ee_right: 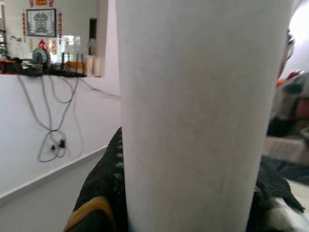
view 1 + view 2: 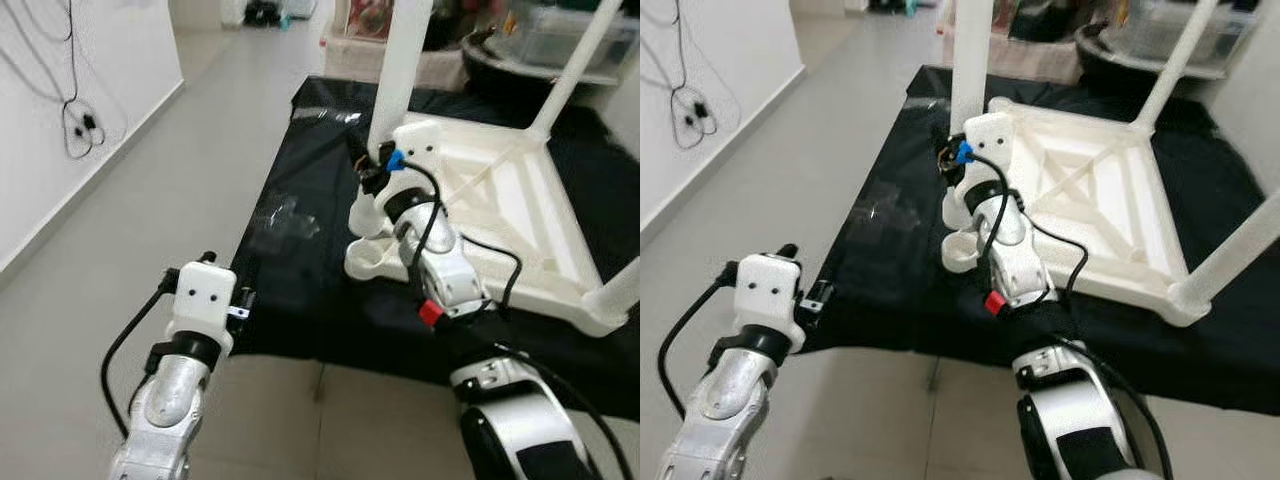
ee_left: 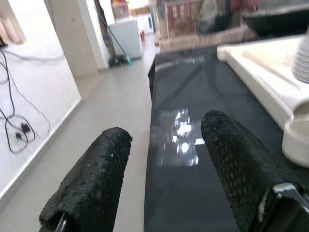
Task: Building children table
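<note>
A white children table (image 2: 520,200) lies upside down on a black sheet (image 2: 300,290). An upright white leg (image 2: 400,70) is held up beside its near left corner. My right gripper (image 2: 372,168) is shut around the base of that leg (image 1: 203,116), which runs between the fingers (image 1: 104,193) in the right wrist view. Two more legs stand at the far right corner (image 2: 582,60) and the near right corner (image 2: 620,290). The near left corner socket (image 2: 368,262) holds no leg. My left gripper (image 3: 164,145) is open and holds nothing, low over the sheet's left edge (image 2: 240,300).
A crumpled clear plastic bag (image 2: 285,220) lies on the sheet left of the table. Boxes and a dark basin (image 2: 500,50) crowd the back. A white wall with hanging cables (image 2: 75,120) runs along the left, with grey floor between it and the sheet.
</note>
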